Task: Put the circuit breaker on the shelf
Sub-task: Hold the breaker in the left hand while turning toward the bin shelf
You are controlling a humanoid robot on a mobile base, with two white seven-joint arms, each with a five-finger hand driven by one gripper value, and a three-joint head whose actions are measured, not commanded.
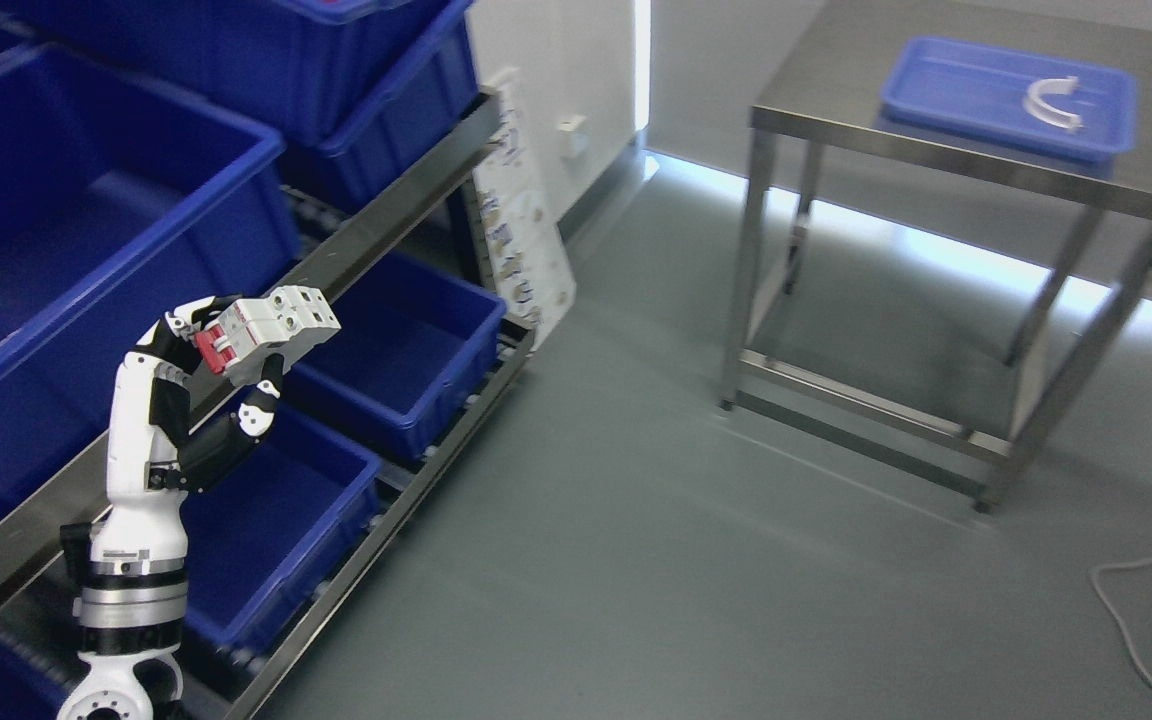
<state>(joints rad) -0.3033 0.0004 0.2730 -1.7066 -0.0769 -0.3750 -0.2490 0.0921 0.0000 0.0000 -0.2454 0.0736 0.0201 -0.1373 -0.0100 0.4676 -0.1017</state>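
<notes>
Head view: left hand [198,375] rises from the lower left, fingers pinched around the circuit breaker [271,332], white with red switches, held aloft just in front of the shelf [376,235] rail. Blue bins [406,370] sit on the shelf's tiers. Well right of the shelf stands a steel table [946,145] bearing a blue tray [936,90].
</notes>
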